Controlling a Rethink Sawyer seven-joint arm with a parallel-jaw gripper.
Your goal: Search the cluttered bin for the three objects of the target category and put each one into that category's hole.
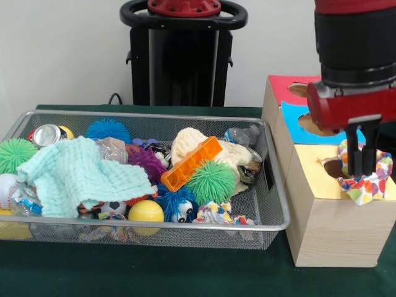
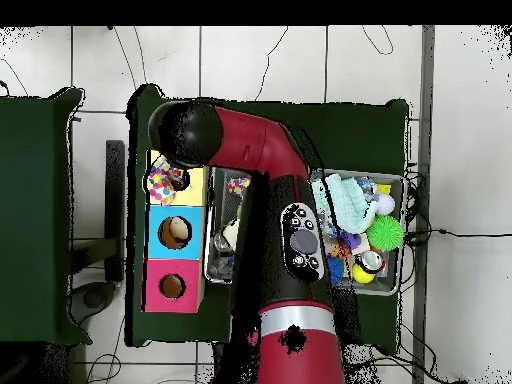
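There, patterned cloth (image 1: 366,181) at yellow hole (image 1: 335,167), toys in mesh bin (image 1: 275,189)

A wire bin (image 1: 272,185) sat on the bench (image 1: 185,272), with a wooden box (image 1: 328,229) touching or just beside its right end. Three holes ran along the box top, front to back. Inside the bin, a folded cloth (image 1: 77,176) lay over the left part, a can (image 1: 46,134) behind it at the back left corner. A ridged block (image 1: 190,163) lay tilted near the middle, a spiky ball (image 1: 211,182) just before it. The pincer (image 1: 362,162) hung over the nearest hole (image 1: 335,167), a patterned cloth (image 1: 370,184) lying at that hole.
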